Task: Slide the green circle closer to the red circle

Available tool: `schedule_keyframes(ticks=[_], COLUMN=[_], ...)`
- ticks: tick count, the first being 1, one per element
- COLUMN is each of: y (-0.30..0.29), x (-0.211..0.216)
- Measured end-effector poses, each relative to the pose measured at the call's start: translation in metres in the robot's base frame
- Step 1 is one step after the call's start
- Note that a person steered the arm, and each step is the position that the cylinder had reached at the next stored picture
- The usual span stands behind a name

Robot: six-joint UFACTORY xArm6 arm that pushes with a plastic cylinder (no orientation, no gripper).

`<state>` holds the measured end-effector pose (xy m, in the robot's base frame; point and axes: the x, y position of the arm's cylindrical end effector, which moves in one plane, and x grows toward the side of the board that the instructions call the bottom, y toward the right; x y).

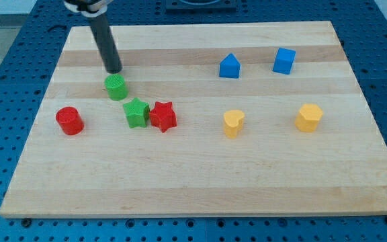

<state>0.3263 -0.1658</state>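
The green circle [116,87] stands on the wooden board at the view's upper left. The red circle [69,121] stands lower and further left, about a block's width away from it. My tip [114,70] is just above the green circle in the view, very close to its top edge; whether it touches is not clear. The dark rod rises from the tip toward the view's top left.
A green star [136,112] and a red star [162,116] touch each other just below right of the green circle. A blue house-shaped block [229,66] and a blue cube [283,61] stand at upper right. A yellow heart [233,124] and a yellow hexagon [308,117] stand at right.
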Motion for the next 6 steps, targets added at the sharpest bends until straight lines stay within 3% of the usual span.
schedule_keyframes(ticks=[1, 3, 5, 6], y=[0.028, 0.028, 0.031, 0.018], x=[0.013, 0.078, 0.035, 0.048])
